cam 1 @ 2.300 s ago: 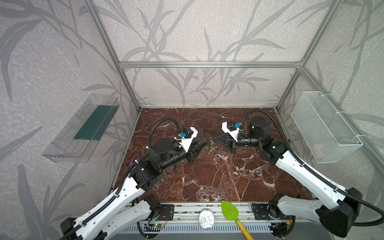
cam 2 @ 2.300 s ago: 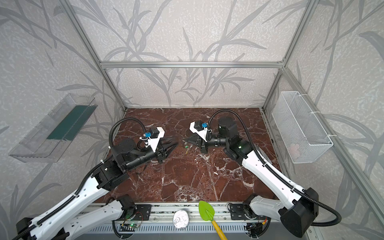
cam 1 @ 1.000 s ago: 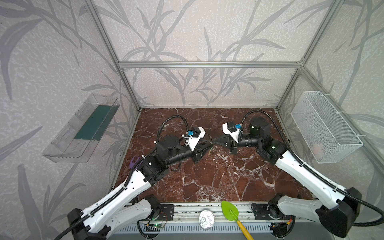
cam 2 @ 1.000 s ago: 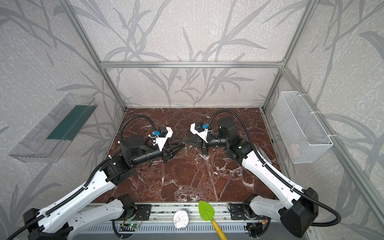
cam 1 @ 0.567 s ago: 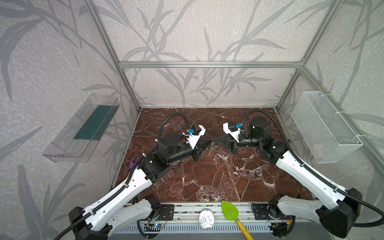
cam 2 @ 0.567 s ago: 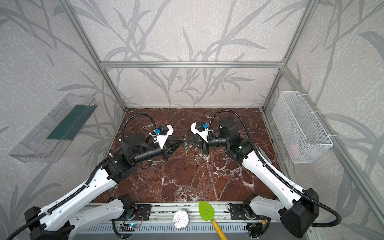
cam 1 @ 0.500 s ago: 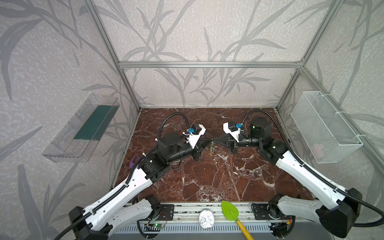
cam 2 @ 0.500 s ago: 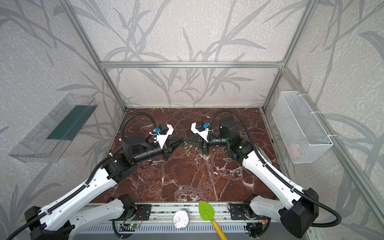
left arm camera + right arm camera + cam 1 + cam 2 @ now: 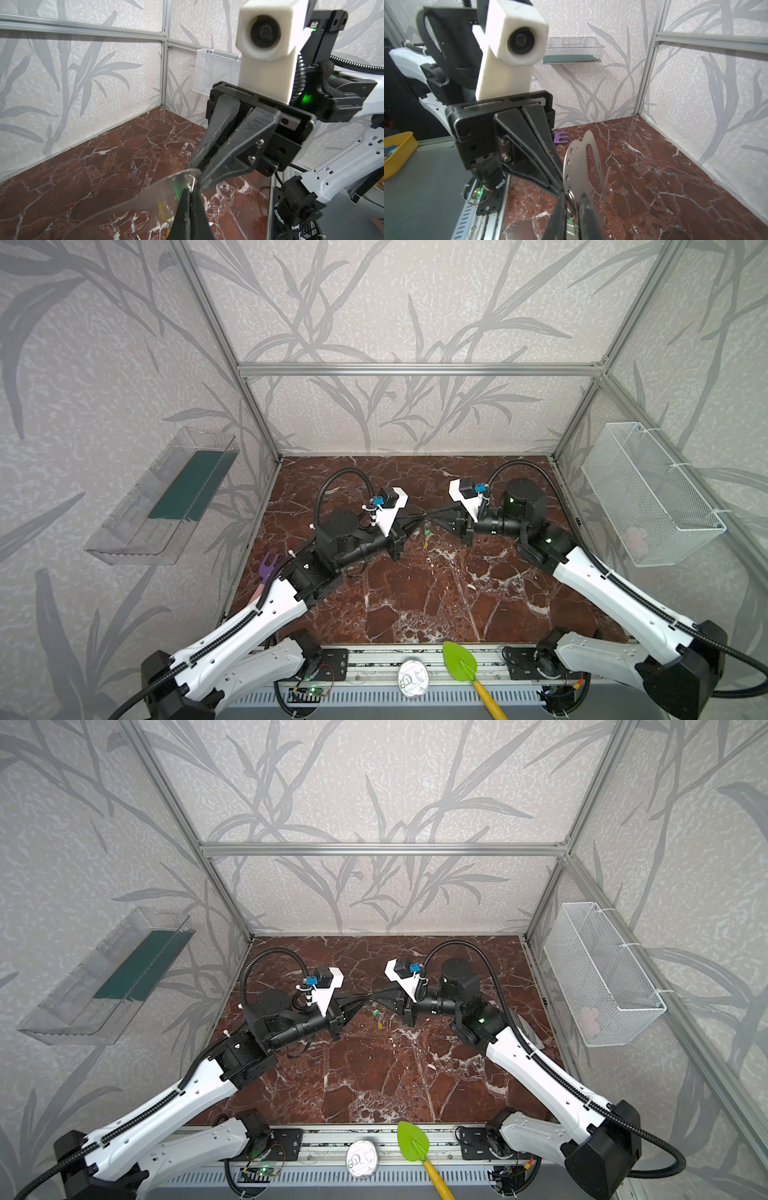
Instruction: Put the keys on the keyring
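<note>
Above open floor (image 9: 415, 593), keyring (image 9: 577, 166) edge in left gripper (image 9: 189, 192), keys (image 9: 426, 532) seemingly below

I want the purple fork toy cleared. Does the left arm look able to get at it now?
Probably not yet: the left claw is shut on the keyring, and the purple fork toy lies behind, beside that arm's elbow.

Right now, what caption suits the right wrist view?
Left gripper clamps the keyring by its edge; right gripper, jaws apart, straddles the small ring of the green-tagged key.
</note>
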`<act>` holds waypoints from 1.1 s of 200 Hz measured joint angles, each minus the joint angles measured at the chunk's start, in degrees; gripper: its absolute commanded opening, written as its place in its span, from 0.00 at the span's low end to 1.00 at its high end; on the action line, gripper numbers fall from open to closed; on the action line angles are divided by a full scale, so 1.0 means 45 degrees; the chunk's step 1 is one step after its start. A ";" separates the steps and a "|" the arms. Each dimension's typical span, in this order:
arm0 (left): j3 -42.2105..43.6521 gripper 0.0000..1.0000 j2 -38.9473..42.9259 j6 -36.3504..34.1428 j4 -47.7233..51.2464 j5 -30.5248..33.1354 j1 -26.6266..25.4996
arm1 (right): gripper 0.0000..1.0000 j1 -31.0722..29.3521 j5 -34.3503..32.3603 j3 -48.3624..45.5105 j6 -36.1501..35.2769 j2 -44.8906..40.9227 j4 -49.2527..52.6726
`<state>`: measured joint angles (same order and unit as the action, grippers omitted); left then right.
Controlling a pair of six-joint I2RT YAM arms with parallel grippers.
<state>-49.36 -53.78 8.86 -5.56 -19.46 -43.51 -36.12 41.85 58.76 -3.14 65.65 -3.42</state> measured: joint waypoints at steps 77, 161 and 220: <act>0.0627 0.00 0.0641 0.0724 -0.1360 0.0180 0.0000 | 0.26 -0.0049 -0.0753 -0.0957 0.0510 -0.1069 -0.0622; 0.1137 0.00 0.0597 0.1336 -0.2404 0.0214 0.0000 | 0.20 -0.0087 -0.0005 -0.0976 0.0554 -0.0797 -0.0860; 0.1151 0.00 0.0364 0.1520 -0.2837 0.0117 0.0000 | 0.04 -0.0155 0.0214 -0.0923 0.0495 -0.0403 -0.0860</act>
<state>-44.18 -52.14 15.70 -18.33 -18.94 -43.51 -36.82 42.81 54.61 -0.91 63.83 -7.29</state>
